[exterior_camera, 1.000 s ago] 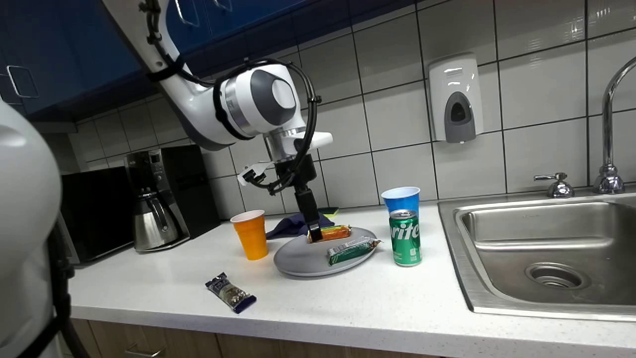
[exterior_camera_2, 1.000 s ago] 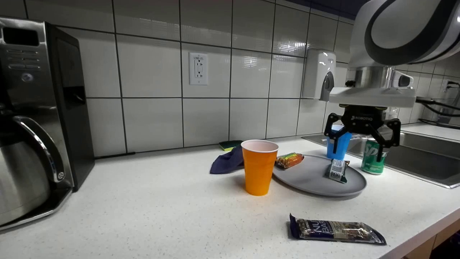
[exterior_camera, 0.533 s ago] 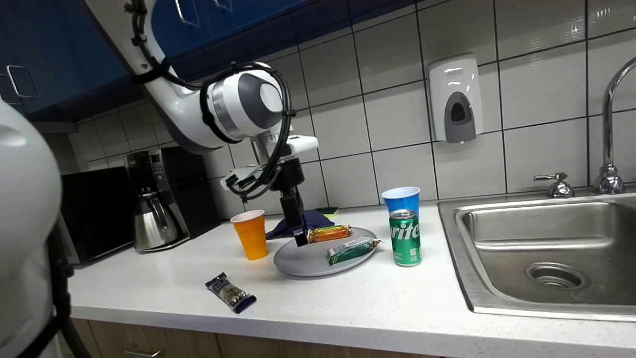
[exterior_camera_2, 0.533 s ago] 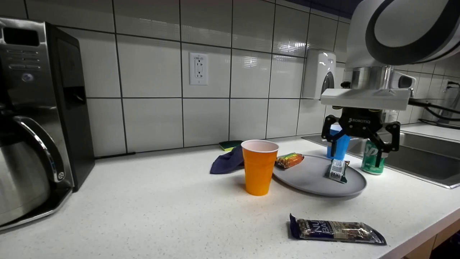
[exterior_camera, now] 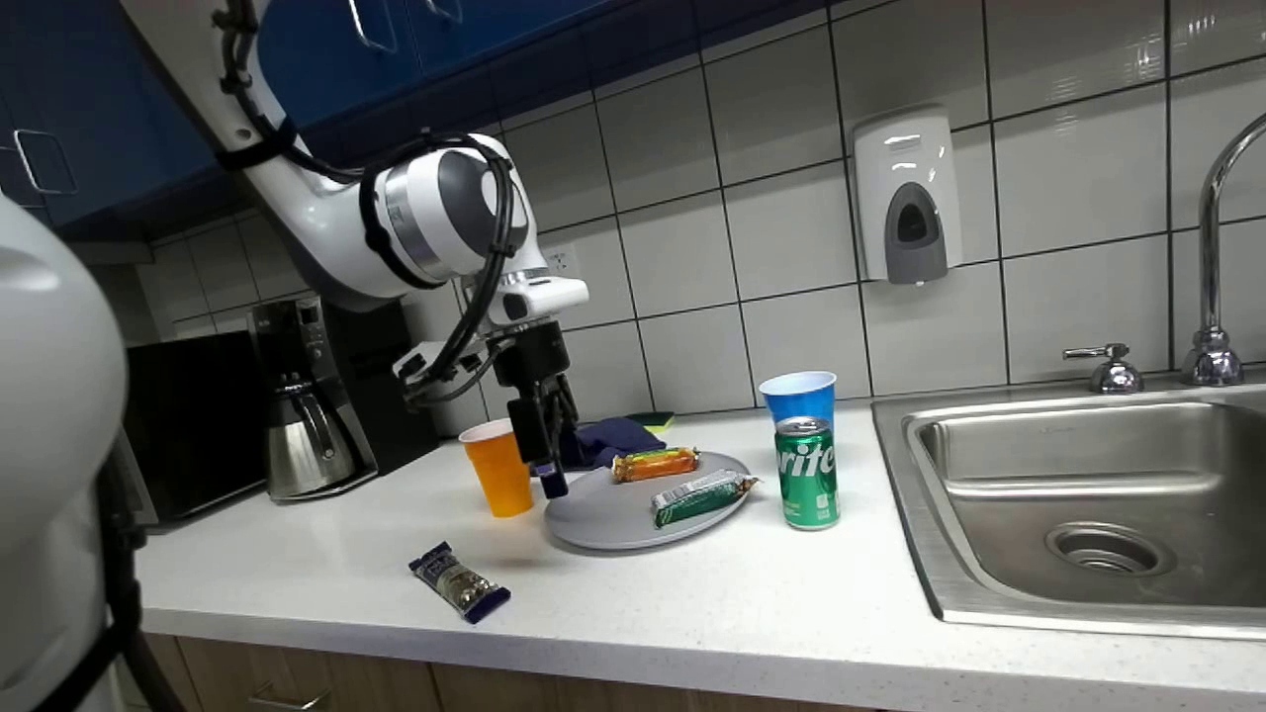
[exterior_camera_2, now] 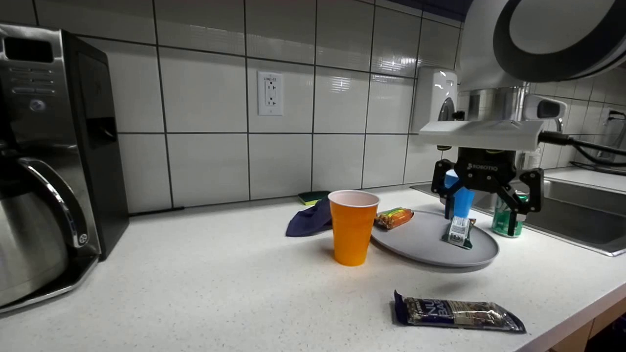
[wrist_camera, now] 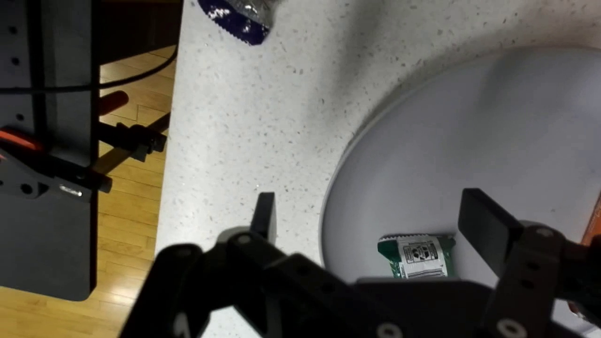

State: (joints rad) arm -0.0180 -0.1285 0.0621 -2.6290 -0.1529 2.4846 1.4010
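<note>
Gray plate, tool spread near rim

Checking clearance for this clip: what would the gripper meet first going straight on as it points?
Most likely the gray plate, near its edge, below the open gripper; depth is unclear, so perhaps the countertop beside it.
</note>
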